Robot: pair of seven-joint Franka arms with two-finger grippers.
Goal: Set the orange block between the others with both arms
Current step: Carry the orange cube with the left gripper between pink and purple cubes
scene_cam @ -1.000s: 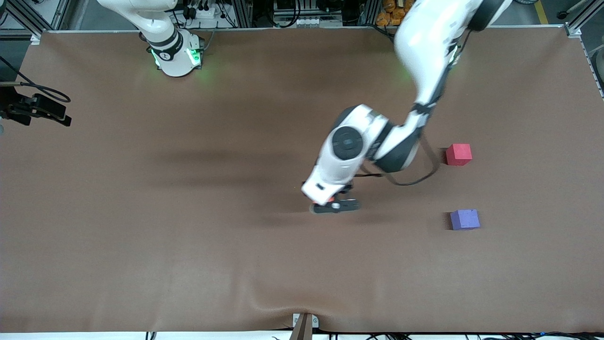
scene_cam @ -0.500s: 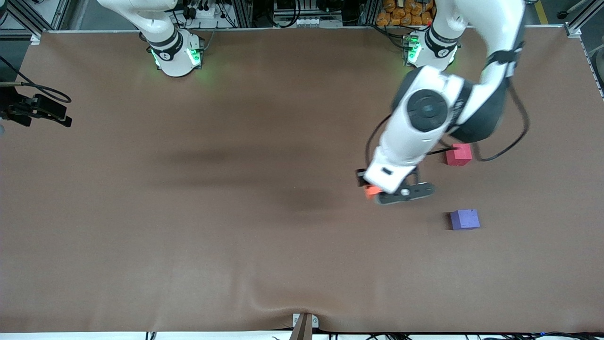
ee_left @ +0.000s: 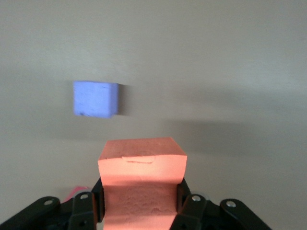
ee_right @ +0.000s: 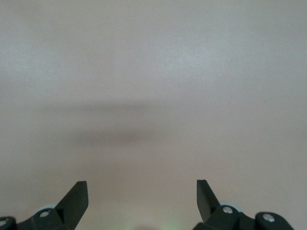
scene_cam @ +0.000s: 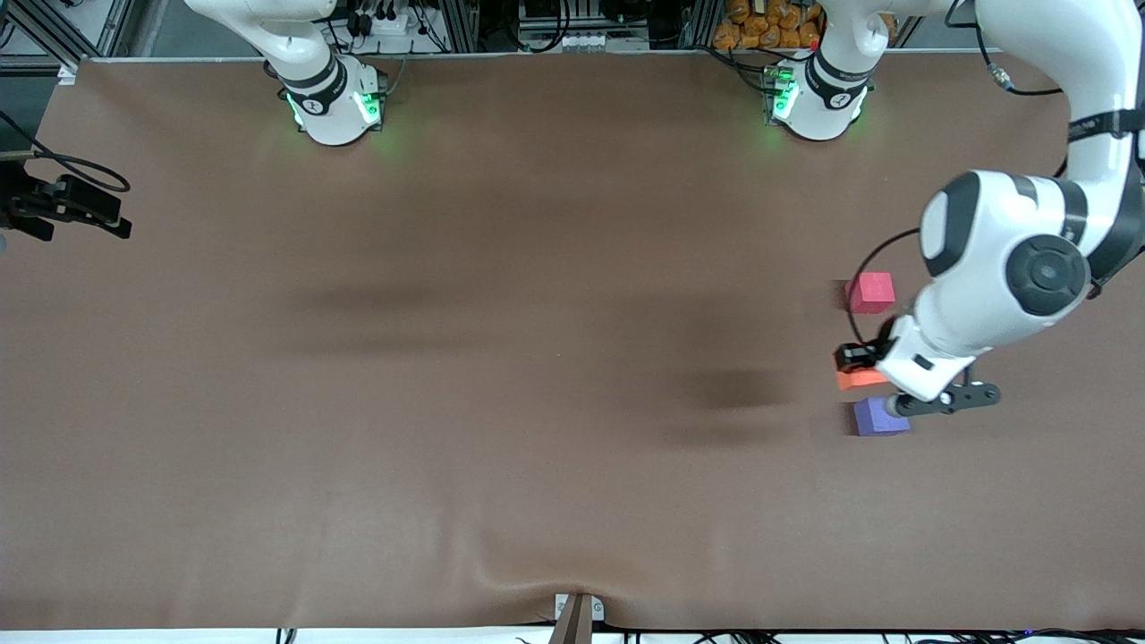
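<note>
My left gripper is shut on the orange block, holding it above the cloth over the gap between the two others. The red-pink cube lies farther from the front camera and the purple-blue cube nearer. In the left wrist view the orange block sits between the fingers of the left gripper, with the purple-blue cube apart from it and a corner of the red-pink cube at the picture's edge. My right gripper is open over bare cloth with nothing between its fingers; the right arm waits.
The brown cloth of the table lies flat, with a small ripple near a clamp at the front edge. A black device with a cable sits at the right arm's end. The arm bases stand along the back edge.
My left arm has swung from the table's middle toward its own end, carrying the orange block to above the gap between the two cubes. The right arm has not moved.
</note>
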